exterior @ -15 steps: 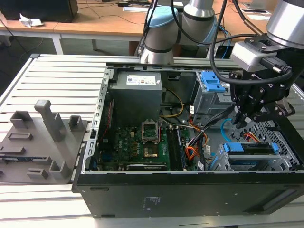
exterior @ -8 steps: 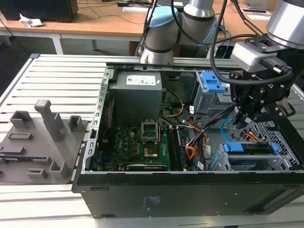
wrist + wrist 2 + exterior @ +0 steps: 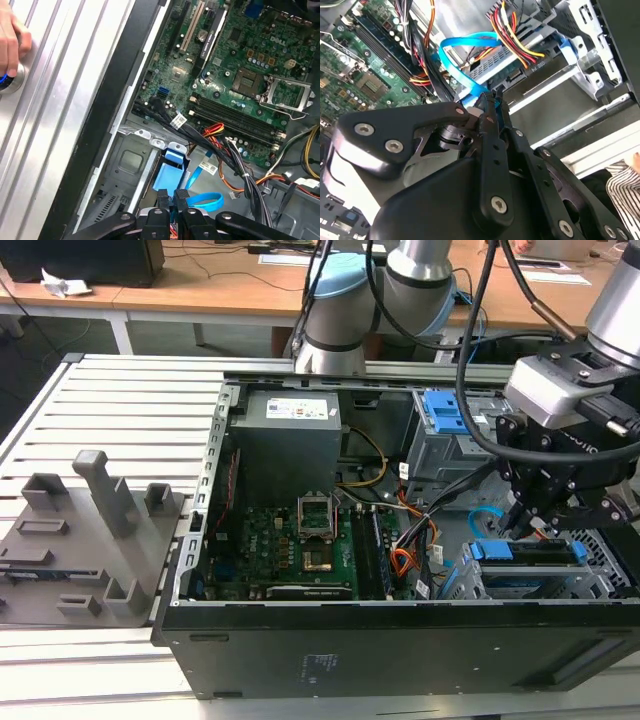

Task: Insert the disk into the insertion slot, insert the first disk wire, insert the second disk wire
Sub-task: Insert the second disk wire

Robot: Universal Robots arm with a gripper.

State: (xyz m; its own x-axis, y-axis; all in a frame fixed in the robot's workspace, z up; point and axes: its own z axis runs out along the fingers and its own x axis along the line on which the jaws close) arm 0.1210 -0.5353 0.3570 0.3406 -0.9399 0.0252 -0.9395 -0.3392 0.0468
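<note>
Inside an open black computer case (image 3: 400,640) lying on a slatted metal table (image 3: 130,400), the arm's gripper (image 3: 517,523) hangs over the silver drive cage, the insertion slot (image 3: 600,585), at the exterior view's right. The disk (image 3: 530,552) in its blue carrier sits seated in that bay, its long axis running across the exterior view from left to right, level with the cage's top. In the second wrist view the gripper (image 3: 492,97) has its fingers drawn almost together, pinching the dark plug end of the second disk wire (image 3: 457,70), whose light-blue loop curls away toward the motherboard (image 3: 365,80). The first disk wire (image 3: 512,37), a bundle of orange, red and black, runs to a black plug at the disk's edge just beside it. A person's hand (image 3: 11,42) rests on the table in the first wrist view.
</note>
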